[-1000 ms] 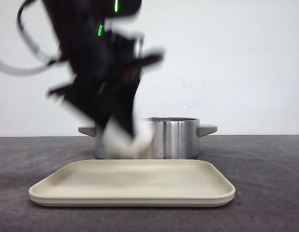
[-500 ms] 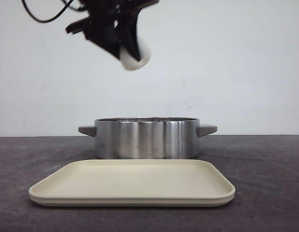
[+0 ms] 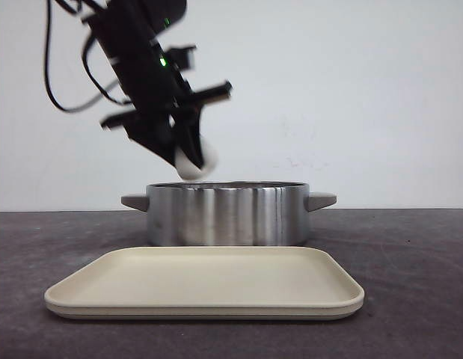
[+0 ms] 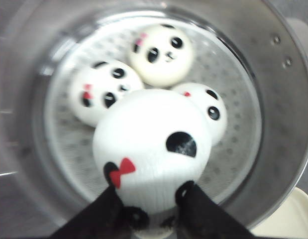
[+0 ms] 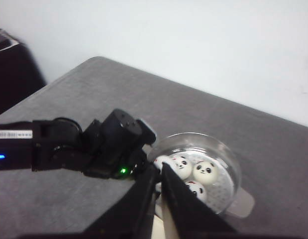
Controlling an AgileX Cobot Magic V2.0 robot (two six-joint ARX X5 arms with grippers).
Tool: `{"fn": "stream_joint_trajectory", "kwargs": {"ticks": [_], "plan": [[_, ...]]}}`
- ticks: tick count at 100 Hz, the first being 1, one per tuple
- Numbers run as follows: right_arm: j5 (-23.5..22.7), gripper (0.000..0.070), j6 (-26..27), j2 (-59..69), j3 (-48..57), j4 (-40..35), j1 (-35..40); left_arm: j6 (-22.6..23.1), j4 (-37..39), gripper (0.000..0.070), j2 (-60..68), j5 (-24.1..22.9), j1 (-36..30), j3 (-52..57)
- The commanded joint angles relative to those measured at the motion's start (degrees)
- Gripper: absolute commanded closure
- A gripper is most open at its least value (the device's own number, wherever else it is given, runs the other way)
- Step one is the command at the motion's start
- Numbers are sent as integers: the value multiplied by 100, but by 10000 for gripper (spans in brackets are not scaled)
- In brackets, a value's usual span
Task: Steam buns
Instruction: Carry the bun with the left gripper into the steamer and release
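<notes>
Left gripper (image 4: pixel 149 211) clamped on fourth bun (image 4: pixel 151 149), hanging just above pot (image 3: pixel 227 213) rim, over three seated buns (image 4: pixel 161 52). Straight descent remaining. Right gripper (image 5: pixel 161 199) apparently closed, empty, well apart.

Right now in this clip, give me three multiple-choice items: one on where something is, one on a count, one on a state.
1. Where is the held bun?
A. on the tray
B. above the pot
C. on the table beside the pot

2. How many buns lie on the pot's rack?
A. one
B. three
C. five

3. What is the left gripper doing?
A. hanging open
B. shut on a bun
C. shut on the tray's rim

Answers:
1 B: the held bun hangs just over the pot rim, and the tray is bare.
2 B: the left wrist view shows three buns on the perforated rack under the held one.
3 B: the left gripper has its fingers pressed on the bun's sides.
</notes>
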Motion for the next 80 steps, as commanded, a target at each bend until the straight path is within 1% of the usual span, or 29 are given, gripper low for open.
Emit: {"fn": "stream_joint_trajectory", "kwargs": {"ticks": [1,15,25,30,37,38,39,43,46,50,69,80], "plan": [[111,687,-66,48,103,20,68,-28,68,690,223,15,-35,229],[114,687,-66,48,101,13,66,-55,-122,681,538,39,-37,446],[125,686,-76,48,101,-24,66,-55,-166,648,612,39,-37,455],[157,687,-85,48,101,-33,63,-55,-162,563,619,37,-37,455],[210,687,-87,48,101,-24,61,-52,-127,391,619,37,-35,455],[223,687,-87,48,101,-24,61,-52,-116,353,619,35,-37,457],[238,686,-90,48,101,-24,61,-52,-114,342,619,37,-37,457],[271,686,-111,48,101,-24,61,-55,-116,259,619,37,-37,472],[273,686,-144,48,101,-24,61,-52,-120,214,619,37,-35,487],[278,686,-177,48,101,-24,61,-52,-122,179,619,37,-35,501],[297,686,-195,48,101,-24,61,-55,-337,175,595,37,-37,732],[304,687,-219,48,101,-24,61,-57,-684,177,588,35,-37,1080]]}}
